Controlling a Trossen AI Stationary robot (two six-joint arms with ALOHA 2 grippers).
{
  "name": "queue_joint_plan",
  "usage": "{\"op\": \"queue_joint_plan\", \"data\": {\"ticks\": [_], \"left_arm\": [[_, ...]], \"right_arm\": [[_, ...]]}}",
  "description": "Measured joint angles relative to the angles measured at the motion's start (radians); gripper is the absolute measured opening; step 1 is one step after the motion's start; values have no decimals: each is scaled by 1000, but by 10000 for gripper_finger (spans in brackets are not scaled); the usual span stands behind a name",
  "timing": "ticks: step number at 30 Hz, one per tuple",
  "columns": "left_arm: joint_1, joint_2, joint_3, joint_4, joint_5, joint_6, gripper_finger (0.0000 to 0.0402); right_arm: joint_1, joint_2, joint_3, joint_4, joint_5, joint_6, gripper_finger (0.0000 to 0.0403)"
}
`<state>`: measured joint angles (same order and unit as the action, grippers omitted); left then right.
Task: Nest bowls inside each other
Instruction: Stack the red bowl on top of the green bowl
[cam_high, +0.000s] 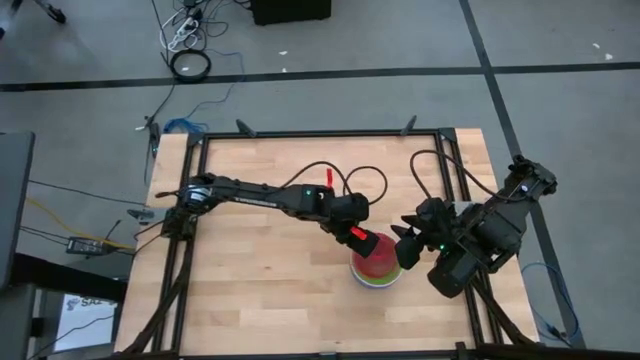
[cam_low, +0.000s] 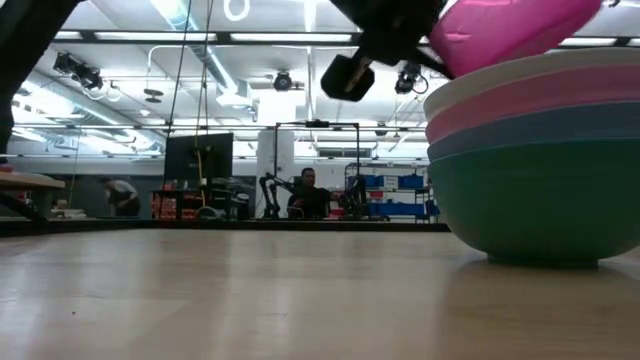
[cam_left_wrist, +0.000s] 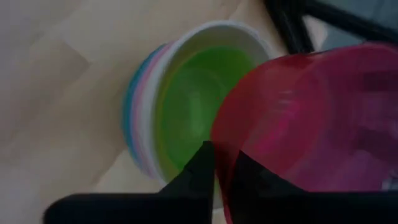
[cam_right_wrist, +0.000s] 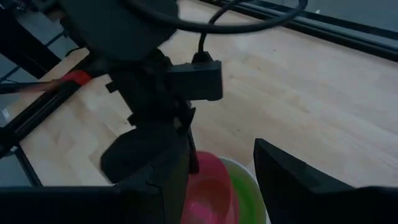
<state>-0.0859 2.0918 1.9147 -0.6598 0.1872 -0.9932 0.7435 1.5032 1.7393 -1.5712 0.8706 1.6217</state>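
A stack of nested bowls (cam_high: 376, 275) stands on the wooden table right of centre. From the bottom up, the low view shows teal green (cam_low: 540, 210), blue, pink and white. A lime green bowl (cam_left_wrist: 193, 106) sits inside the white one (cam_left_wrist: 186, 46). My left gripper (cam_left_wrist: 221, 155) is shut on a red bowl (cam_left_wrist: 311, 118), which hangs tilted just over the stack (cam_low: 510, 30). My right gripper (cam_high: 408, 245) hovers open beside the stack on its right, fingers partly apart (cam_right_wrist: 224, 186) and touching nothing. My left gripper pinches the red bowl's rim (cam_left_wrist: 225, 163), one finger inside the bowl and one outside. The fingers slant down from the table's left. The bowl is lifted clear and tilted, partly over the lime green bowl's opening.
Black frame rails (cam_high: 300, 135) run around the table's edges, and a cable (cam_high: 345, 175) loops over the left arm. Bare wood (cam_high: 260, 280) lies left of the stack and toward the near edge.
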Motion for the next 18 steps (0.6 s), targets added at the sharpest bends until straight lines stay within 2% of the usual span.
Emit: {"op": "queue_joint_plan", "data": {"ticks": [11,18], "left_arm": [[1,19,1,-6,48,-13,130],[1,19,1,28,67,-32,147]], "right_arm": [[-8,0,0,0,-14,-35,168],[-8,0,0,0,-28,-55,168]]}}
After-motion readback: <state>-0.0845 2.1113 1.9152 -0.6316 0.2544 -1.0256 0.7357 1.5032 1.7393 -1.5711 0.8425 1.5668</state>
